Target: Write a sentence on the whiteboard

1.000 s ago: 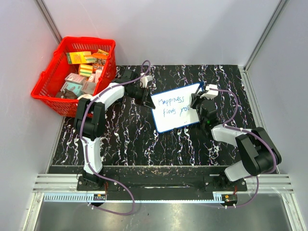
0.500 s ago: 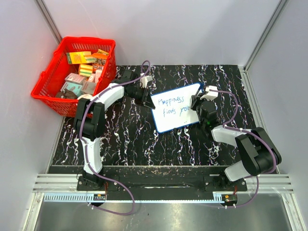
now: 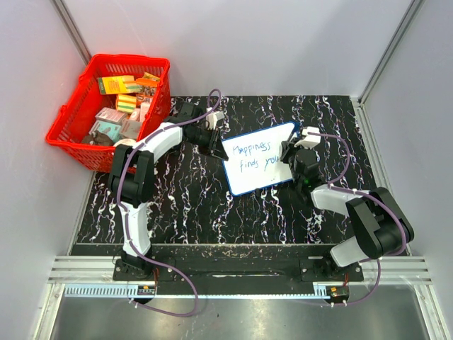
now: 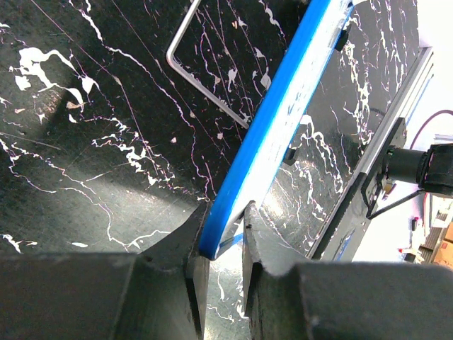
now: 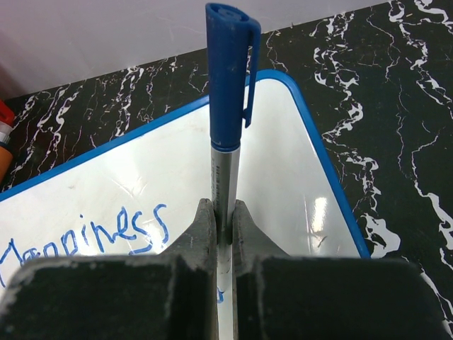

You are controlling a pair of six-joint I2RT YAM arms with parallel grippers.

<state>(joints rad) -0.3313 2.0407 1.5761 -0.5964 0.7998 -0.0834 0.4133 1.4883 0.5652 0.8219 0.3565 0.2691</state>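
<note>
Whiteboard (image 3: 251,180) is held on desk (image 3: 191,205), right of red basket (image 3: 131,60). Basket-side edge is clamped in left gripper (image 4: 221,234) jaws. Blue-capped pen (image 5: 228,85) is clamped in right gripper (image 5: 225,212) jaws at far edge. Sentence (image 3: 256,156) is written.

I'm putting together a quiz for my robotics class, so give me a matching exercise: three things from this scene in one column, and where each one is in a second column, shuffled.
Things
1. small white rectangular whiteboard with a blue rim
2. red plastic mesh basket
3. silver marker pen with a blue cap

Places
A. clamped between the fingers of the right gripper
B. far-left corner of the top view
C. pinched at its edge by the left gripper

Pairs: 1-C, 2-B, 3-A
</note>
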